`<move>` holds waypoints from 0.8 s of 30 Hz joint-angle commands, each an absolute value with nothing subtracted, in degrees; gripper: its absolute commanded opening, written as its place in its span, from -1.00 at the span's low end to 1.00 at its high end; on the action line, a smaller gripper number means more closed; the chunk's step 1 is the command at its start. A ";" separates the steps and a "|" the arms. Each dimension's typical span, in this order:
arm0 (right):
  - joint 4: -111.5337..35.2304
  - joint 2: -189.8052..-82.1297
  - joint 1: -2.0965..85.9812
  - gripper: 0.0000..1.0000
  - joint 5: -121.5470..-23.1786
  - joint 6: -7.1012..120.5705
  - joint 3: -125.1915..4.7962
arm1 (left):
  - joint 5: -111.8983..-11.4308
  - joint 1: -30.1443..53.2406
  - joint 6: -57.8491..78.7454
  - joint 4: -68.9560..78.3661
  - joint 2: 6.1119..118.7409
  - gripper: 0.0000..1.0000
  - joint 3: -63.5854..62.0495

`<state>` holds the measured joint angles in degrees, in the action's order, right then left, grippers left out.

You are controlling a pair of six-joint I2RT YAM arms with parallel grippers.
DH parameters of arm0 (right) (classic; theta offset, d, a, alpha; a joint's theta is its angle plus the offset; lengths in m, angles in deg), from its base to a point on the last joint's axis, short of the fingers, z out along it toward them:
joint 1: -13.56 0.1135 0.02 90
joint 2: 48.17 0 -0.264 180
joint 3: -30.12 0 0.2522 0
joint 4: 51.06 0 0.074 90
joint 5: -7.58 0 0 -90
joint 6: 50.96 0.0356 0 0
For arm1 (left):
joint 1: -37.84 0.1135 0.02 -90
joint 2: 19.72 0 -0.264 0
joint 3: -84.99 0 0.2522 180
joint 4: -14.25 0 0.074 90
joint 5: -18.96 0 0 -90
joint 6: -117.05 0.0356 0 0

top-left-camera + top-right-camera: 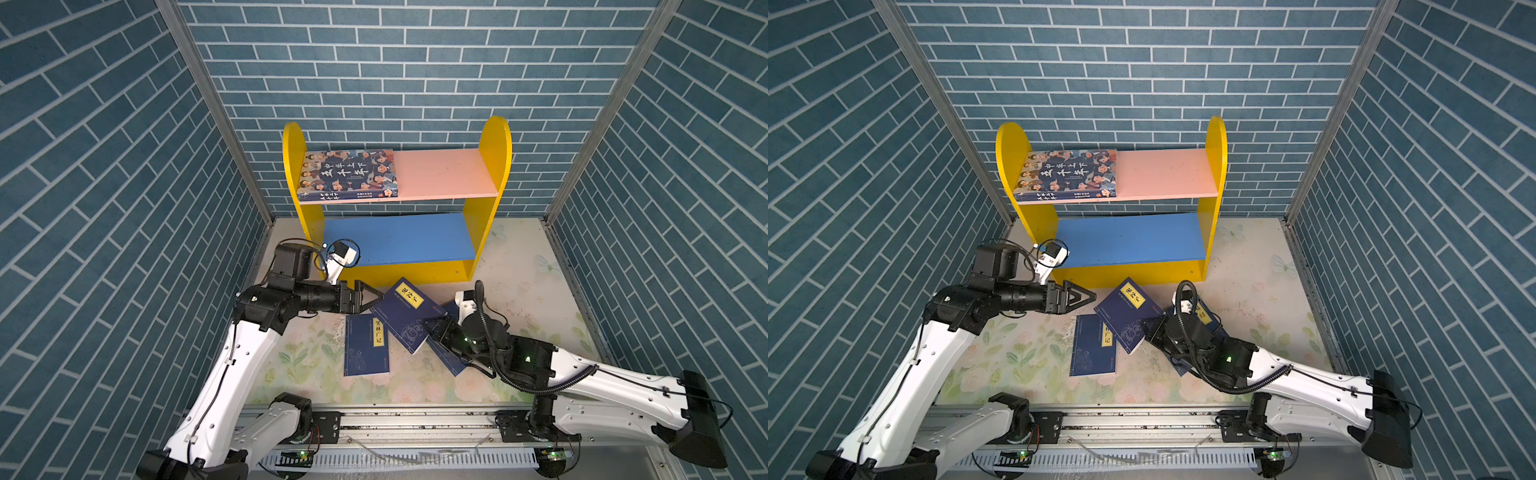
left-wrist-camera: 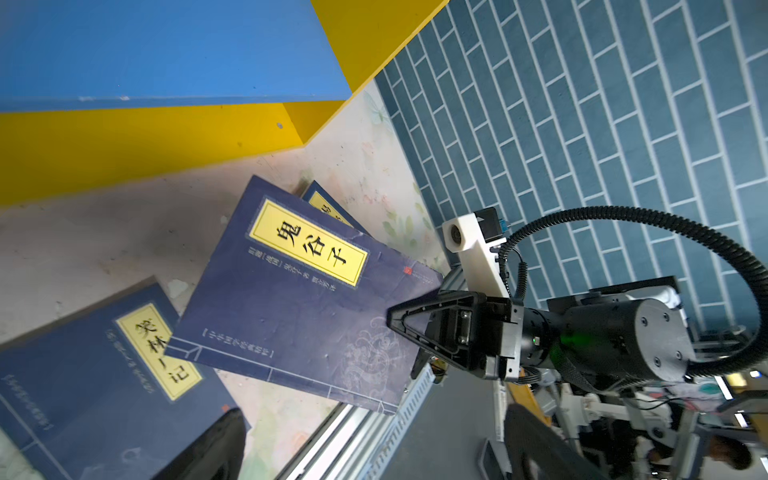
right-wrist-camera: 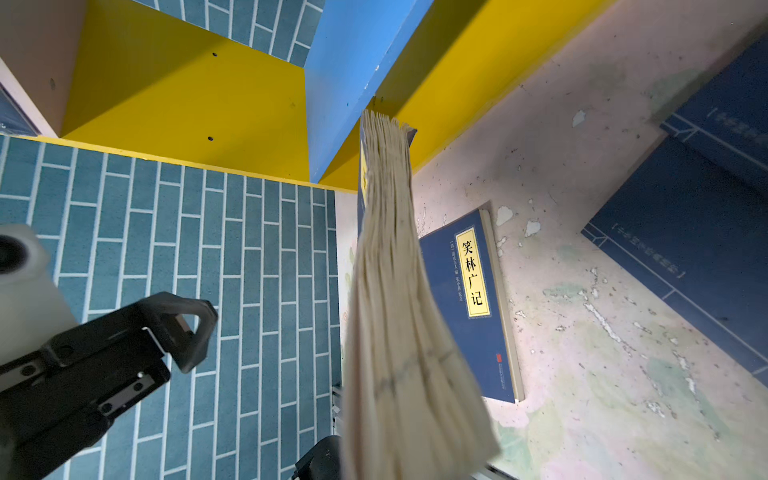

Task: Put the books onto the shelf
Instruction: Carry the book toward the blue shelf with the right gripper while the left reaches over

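In both top views, you had the right gripper (image 1: 429, 325) clamped on the edge of a thin navy book with a yellow title label (image 1: 401, 309). Its long axis ran diagonally toward the yellow-sided two-tier shelf (image 1: 494, 158), and the left gripper (image 1: 380, 296) lay just beside the book's left corner, pointing at it. In the left wrist view, its black fingers (image 2: 212, 449) stood wide apart and empty. In the right wrist view, the page edge (image 3: 395, 291) ran from the jaws toward the blue lower board (image 3: 345, 83), which I judged the likely destination.
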<state>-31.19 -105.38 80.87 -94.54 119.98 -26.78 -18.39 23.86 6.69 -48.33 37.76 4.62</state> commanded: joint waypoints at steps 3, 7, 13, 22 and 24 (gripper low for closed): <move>-30.58 -107.14 76.91 -0.94 -88.55 114.13 -33.04 | -10.37 27.82 -0.96 -44.63 34.30 0.96 10.63; -31.57 -110.92 73.94 -0.94 -82.88 112.62 -38.21 | -8.97 27.82 -5.20 -35.73 31.58 0.92 18.40; -37.57 -117.18 70.72 -0.94 -74.75 112.59 -42.87 | -13.74 27.64 -5.84 -25.06 30.33 0.91 23.37; -44.19 -122.08 68.72 -0.94 -69.47 114.60 -44.93 | -17.11 27.64 -10.46 -15.59 30.07 0.84 24.31; -46.27 -122.17 68.26 -0.94 -68.85 115.34 -44.18 | -17.93 27.61 -11.26 -16.32 30.01 0.77 24.23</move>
